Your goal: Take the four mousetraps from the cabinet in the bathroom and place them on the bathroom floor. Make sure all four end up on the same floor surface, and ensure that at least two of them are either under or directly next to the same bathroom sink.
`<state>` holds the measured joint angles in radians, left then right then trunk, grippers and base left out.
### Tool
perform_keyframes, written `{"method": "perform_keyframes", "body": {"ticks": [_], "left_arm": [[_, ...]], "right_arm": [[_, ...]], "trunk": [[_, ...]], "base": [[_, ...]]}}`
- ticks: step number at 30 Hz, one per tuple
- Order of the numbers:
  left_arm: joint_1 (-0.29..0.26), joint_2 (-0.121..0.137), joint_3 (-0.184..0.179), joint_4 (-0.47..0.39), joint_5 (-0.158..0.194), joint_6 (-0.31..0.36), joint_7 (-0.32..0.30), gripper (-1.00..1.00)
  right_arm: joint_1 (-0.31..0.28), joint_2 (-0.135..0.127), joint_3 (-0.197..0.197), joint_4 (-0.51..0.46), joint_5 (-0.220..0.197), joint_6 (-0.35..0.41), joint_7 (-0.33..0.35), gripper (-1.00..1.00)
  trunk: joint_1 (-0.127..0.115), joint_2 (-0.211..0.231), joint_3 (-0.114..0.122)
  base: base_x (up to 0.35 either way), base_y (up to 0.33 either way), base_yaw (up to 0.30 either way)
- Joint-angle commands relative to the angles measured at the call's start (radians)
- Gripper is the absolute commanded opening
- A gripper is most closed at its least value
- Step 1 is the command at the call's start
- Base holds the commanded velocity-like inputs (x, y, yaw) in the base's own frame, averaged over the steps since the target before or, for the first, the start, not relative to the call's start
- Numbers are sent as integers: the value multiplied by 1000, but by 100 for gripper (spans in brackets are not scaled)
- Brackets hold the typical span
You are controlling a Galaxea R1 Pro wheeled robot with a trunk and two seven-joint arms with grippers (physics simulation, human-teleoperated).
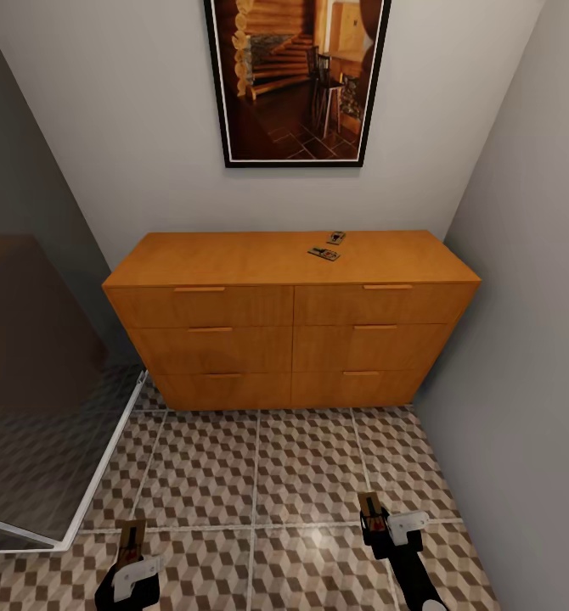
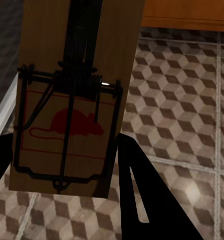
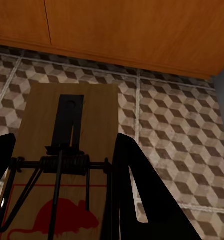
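Each gripper, left (image 1: 132,556) and right (image 1: 374,528), pinches a trap (image 2: 71,95) low in the frame over the floor (image 1: 259,475). Two traps (image 1: 324,253) lie on the cabinet (image 1: 293,331) top, upper centre. Keep both boards level and carry them to the sink before releasing.

Wooden mousetrap (image 2: 71,95), dark wire; satin wood cabinet (image 1: 293,331); glossy tiles (image 1: 259,475).

A black-framed picture (image 1: 297,81) of a log-cabin interior with tall bar stools hangs on the pale back wall (image 1: 132,136), its top cut off by the view's edge. A grey side wall (image 1: 531,322) closes the space at the right. At the left stands a dim glass panel (image 1: 38,399) with a white lower frame (image 1: 106,462).
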<state>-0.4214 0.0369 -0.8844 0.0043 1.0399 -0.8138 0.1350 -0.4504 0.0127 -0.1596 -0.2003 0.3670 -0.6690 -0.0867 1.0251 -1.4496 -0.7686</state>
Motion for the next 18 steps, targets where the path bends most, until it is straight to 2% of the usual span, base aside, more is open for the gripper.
{"method": "perform_keyframes", "body": {"ticks": [1, 18], "left_arm": [[0, 0, -8, 0, -6, -1, 16, -100], [0, -1, -8, 0, -7, -1, 15, -100]], "right_arm": [[-1, 1, -5, 1, 8, -3, -4, -100], [-1, 1, -4, 1, 9, -3, -4, -100]], "trunk": [[0, 0, -1], [0, 0, -1]], "base": [[0, 0, 0], [0, 0, 0]]}}
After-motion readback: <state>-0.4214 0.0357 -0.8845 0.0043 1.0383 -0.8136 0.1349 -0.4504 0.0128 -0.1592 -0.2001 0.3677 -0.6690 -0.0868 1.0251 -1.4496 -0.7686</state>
